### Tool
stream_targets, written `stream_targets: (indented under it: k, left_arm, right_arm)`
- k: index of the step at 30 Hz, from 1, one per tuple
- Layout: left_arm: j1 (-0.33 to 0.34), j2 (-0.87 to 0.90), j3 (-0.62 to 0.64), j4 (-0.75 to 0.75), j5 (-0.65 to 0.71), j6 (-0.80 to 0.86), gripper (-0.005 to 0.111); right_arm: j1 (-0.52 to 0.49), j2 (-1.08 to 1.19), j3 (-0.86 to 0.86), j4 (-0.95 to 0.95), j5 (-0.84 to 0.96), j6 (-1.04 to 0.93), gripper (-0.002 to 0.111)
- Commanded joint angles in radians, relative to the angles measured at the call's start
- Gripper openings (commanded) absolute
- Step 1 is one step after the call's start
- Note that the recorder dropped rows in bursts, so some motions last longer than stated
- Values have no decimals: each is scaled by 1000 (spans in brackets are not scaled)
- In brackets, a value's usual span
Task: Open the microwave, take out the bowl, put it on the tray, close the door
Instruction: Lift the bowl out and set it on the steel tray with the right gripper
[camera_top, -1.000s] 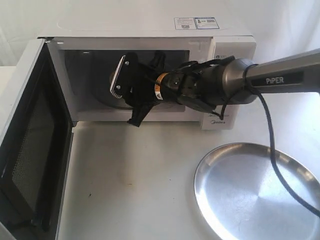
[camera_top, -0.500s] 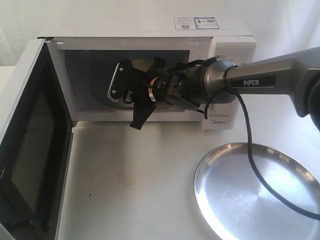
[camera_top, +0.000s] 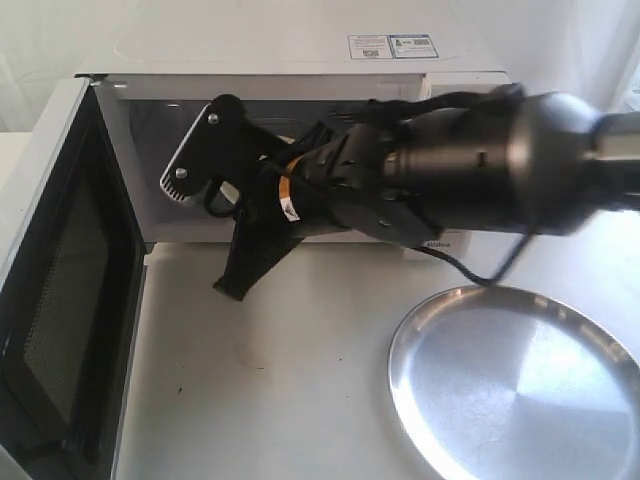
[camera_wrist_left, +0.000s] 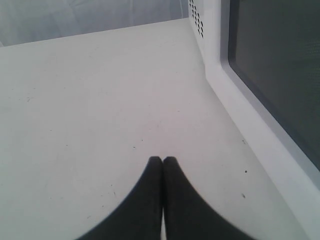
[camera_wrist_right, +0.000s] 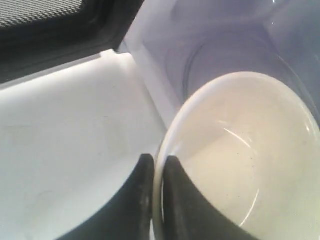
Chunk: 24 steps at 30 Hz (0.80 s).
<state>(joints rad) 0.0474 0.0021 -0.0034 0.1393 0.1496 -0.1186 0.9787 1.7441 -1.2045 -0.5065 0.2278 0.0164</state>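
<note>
The white microwave (camera_top: 300, 55) stands at the back with its door (camera_top: 60, 300) swung wide open on the left. In the right wrist view my right gripper (camera_wrist_right: 159, 159) is shut on the rim of the cream bowl (camera_wrist_right: 250, 150), one finger inside and one outside, just at the mouth of the cavity. In the exterior view the right arm (camera_top: 470, 170) reaches across the opening and hides the bowl. The silver tray (camera_top: 510, 390) lies on the table at the front right, with nothing on it. My left gripper (camera_wrist_left: 162, 160) is shut on nothing, low over the table beside the door (camera_wrist_left: 280, 65).
The glass turntable (camera_wrist_right: 210, 55) shows behind the bowl inside the cavity. The white table (camera_top: 270, 370) spreads between the open door and the tray. A black cable (camera_top: 480, 270) hangs from the right arm above the tray's far rim.
The right arm has drawn back out of the cavity toward the camera and leftward, now looming larger, with the bowl in its grip. Door and tray have not moved.
</note>
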Motion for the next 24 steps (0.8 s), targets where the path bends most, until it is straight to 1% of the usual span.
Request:
stream_targets:
  k: [1,3,7,9,13,16,22,24]
  left_arm:
    - [0,-2,3,-4,-1,-6,0]
    - [0,-2,3,-4,-1,-6,0]
    - [0,-2,3,-4,-1,-6,0]
    - [0,-2,3,-4,-1,-6,0]
    - [0,-2,3,-4,-1,-6,0]
    - [0,-2,3,-4,-1,-6,0]
    - [0,-2,3,-4,-1,-6,0]
    - [0,-2,3,-4,-1,-6,0]
  right_arm:
    - [48,-246,140,19,205,244,0]
    - [62,-338,209,16,296,322,0]
    - [67,-485,397,-32,352,462,0]
    - [67,-525,484,-99,361,583,0]
    - [67,-535,629,-310,322,851,0]
    - [67,-526,691,-416,325,1014,0]
    - [67,-514,760,-565,344,1166,0]
    - [67,-514,771,-585,323,1176,0]
